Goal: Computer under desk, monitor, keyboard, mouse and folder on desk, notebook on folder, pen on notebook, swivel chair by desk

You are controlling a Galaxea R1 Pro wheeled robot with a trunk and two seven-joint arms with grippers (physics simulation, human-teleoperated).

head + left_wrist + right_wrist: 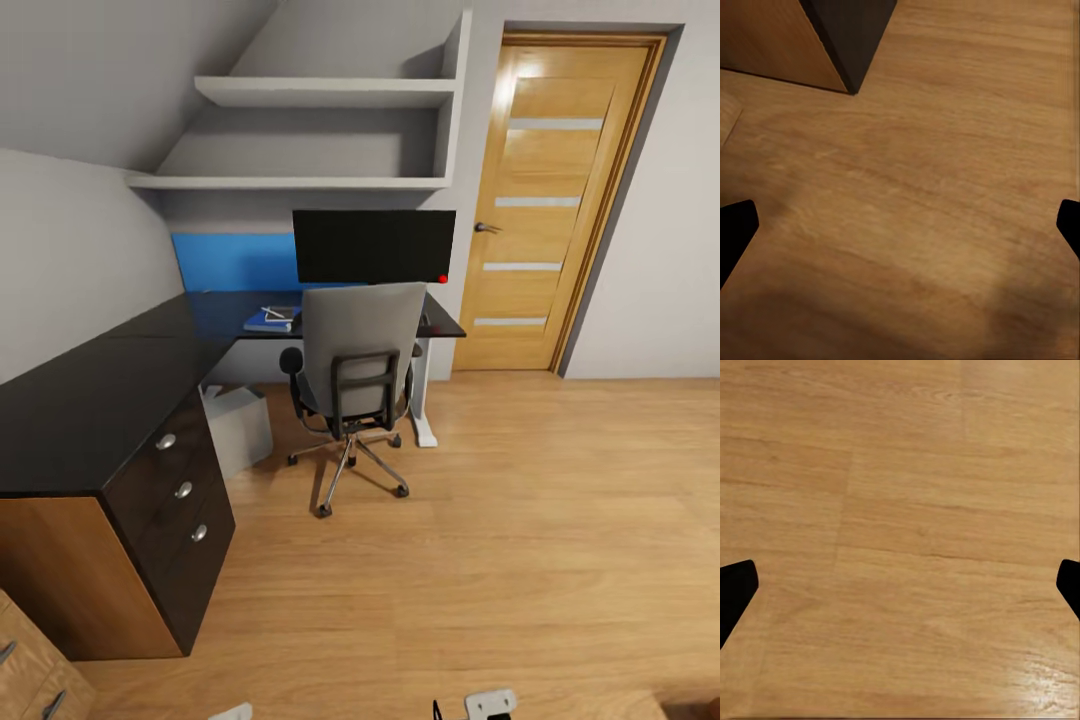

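Oak plank flooring (900, 540) is filling what I am seeing beneath both arms. My right pincer (900, 585) is hanging over bare boards with its two black fingertips (735, 585) spread wide at the frame edges, pinching nothing. My left pincer (900, 225) is likewise spread wide and empty above the floor, with the near corner of the large L-shaped desk with a glossy black top (90, 410) showing ahead of it as a wood side panel meeting a dark drawer front.

From the head camera I am looking across the room at that surface, which is running from the near left along the wall to the far side. The grey upholstered swivel chair with black armrests and a chrome star base (358, 380) is standing on the floor, pushed up against the far section, its back toward me. Behind the chair, the wide black flat monitor (373, 245) is standing on the surface. To the chair's left, the bright blue flat folder (268, 320) is lying on the surface with something small on top that I cannot make out. The boxy light grey computer tower (240, 428) is sitting on the floor under the surface, left of the chair. A light wooden door (555, 200) is standing shut at the far right.
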